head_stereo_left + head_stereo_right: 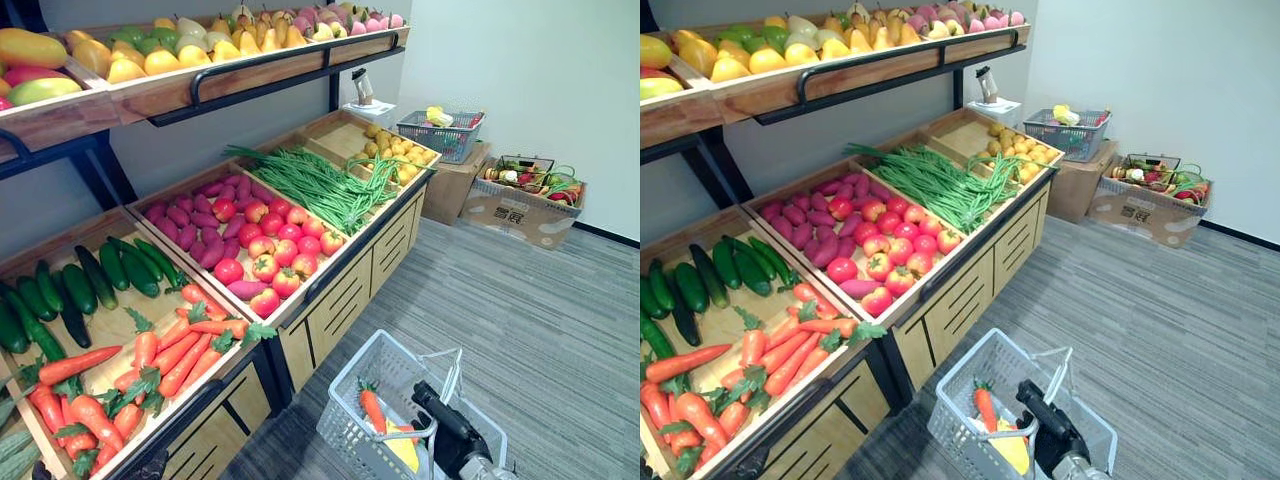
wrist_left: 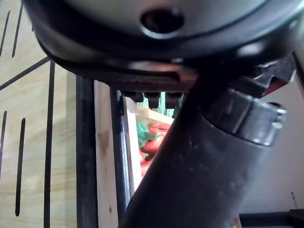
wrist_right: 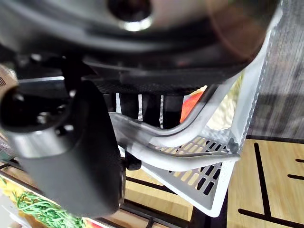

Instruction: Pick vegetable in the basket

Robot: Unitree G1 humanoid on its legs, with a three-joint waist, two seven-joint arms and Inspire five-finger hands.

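Right hand (image 1: 450, 430): its fingers (image 3: 151, 109) were curled round the two plastic handles (image 3: 190, 128) of a pale plastic shopping basket (image 1: 350, 400), with the thumb closed against them from the other side. The basket hung directly below these fingers, above grey flooring.

Contents of the basket: one orange carrot (image 1: 372, 408) with a green top, lying just beneath the fingers against the wall nearer the stand. A yellow item (image 1: 403, 450) lay beside it, touching it; its kind could not be made out.

Left hand (image 2: 142, 52): recorded close to the front of the wooden produce stand (image 1: 330, 300). I cannot tell how its fingers were set. Past their tips, a black rail (image 2: 85, 156) and a wooden edge were visible, with red and green produce beyond.

Stand, well apart from the right fingers on the thumb side: loose carrots (image 1: 170, 360), cucumbers (image 1: 90, 280), tomatoes (image 1: 285, 255), purple sweet potatoes (image 1: 195, 235) and green beans (image 1: 320, 185), some sharing a tray.
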